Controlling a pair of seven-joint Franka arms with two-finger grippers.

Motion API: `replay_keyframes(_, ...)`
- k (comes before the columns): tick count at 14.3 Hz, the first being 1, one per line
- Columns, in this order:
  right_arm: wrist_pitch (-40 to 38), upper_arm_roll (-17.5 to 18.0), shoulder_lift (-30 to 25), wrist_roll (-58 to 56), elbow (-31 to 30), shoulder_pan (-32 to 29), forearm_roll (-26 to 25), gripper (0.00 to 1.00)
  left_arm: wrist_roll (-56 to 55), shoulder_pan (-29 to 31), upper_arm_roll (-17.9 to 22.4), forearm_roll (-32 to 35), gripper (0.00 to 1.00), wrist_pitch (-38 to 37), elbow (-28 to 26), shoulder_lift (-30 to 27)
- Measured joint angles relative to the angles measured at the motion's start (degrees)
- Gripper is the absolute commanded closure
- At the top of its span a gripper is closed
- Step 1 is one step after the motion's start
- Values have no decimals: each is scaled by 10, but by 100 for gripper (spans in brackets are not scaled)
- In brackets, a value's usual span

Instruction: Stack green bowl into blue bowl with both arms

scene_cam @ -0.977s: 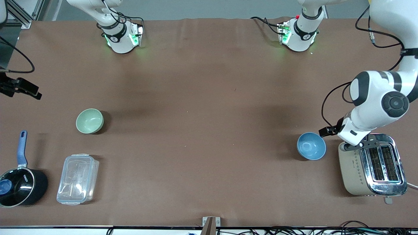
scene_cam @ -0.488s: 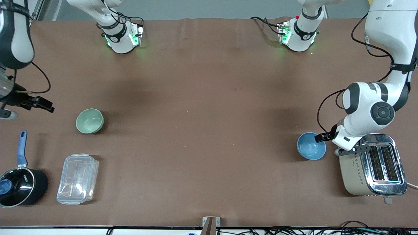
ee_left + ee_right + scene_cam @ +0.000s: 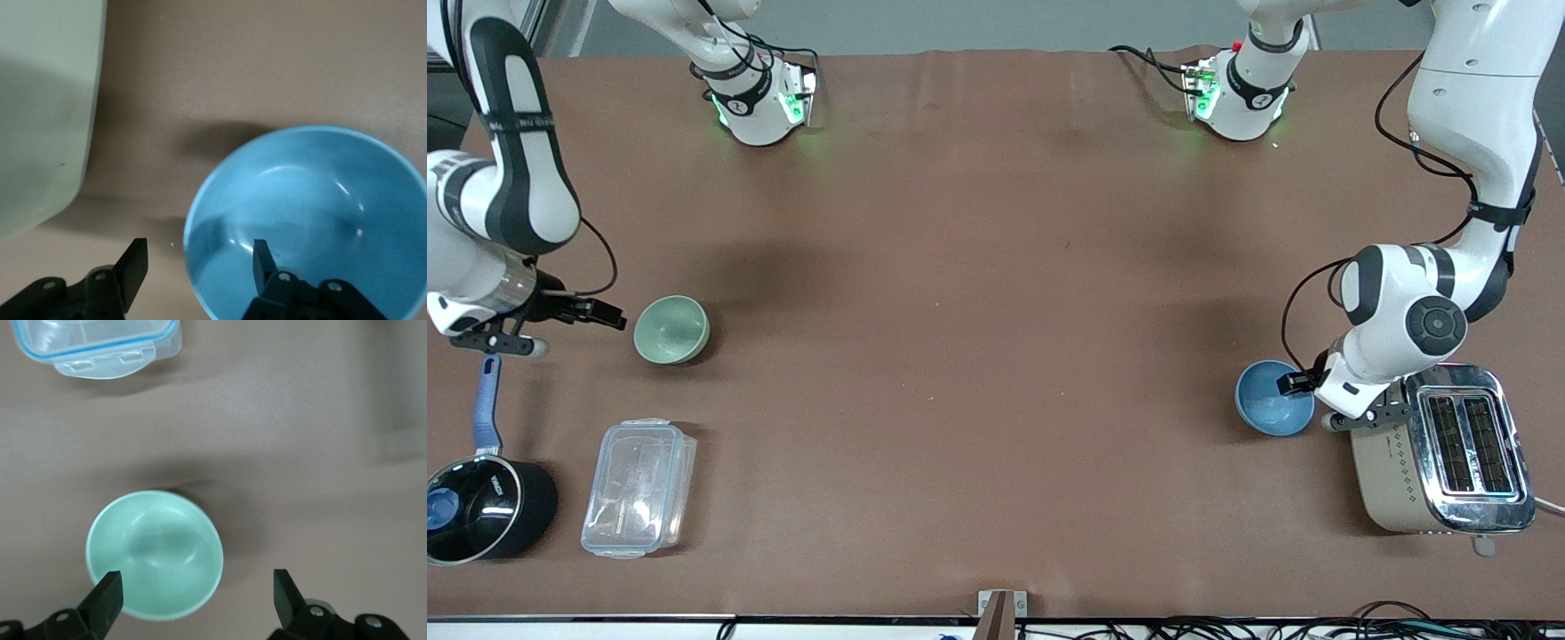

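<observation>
The pale green bowl (image 3: 671,329) stands upright toward the right arm's end of the table. My right gripper (image 3: 609,315) hovers just beside it, open and empty. In the right wrist view the green bowl (image 3: 155,553) lies under one finger of the right gripper (image 3: 196,592), and the other finger is over bare table. The blue bowl (image 3: 1267,400) stands next to the toaster at the left arm's end. My left gripper (image 3: 1288,382) is open at its rim. In the left wrist view the left gripper (image 3: 198,261) straddles the rim of the blue bowl (image 3: 307,220), one finger inside and one outside.
A cream and chrome toaster (image 3: 1440,462) stands right beside the blue bowl and shows in the left wrist view (image 3: 40,113). A clear plastic container (image 3: 639,487) and a black saucepan with a blue handle (image 3: 480,498) lie nearer the front camera than the green bowl.
My right gripper has come in from the table's edge to beside the green bowl. My left gripper has moved down and over to the blue bowl's rim. Neither bowl has moved.
</observation>
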Motion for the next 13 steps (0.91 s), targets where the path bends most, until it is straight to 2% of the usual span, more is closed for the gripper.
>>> replay_keyframes(2,27,-1,39,-38,-3,-8,31,3,0,3,0,1,83,3,1,5)
replay_keyframes(3,32,-1,55,-59,-3,-12,52,4,0,3,0,1,94,3,2,6)
replay_keyframes(4,34,-1,69,-82,-3,-15,76,4,0,3,0,1,99,3,2,6)
replay_keyframes(6,34,-4,91,-130,-3,-18,125,6,-9,2,-1,1,100,4,3,6)
replay_keyframes(7,34,-6,99,-150,-3,-18,142,11,-11,3,-4,1,100,5,6,4)
replay_keyframes(8,33,-6,103,-163,-4,-18,151,23,-11,2,-7,1,100,2,7,0)
replay_keyframes(10,32,-7,106,-174,-8,-18,155,59,-19,1,-11,1,100,1,8,-2)
replay_keyframes(11,32,-7,106,-176,-9,-18,156,71,-28,1,-17,1,100,1,8,-2)
replay_keyframes(13,32,-7,106,-188,-9,-18,156,84,-49,1,-36,1,100,-7,11,-5)
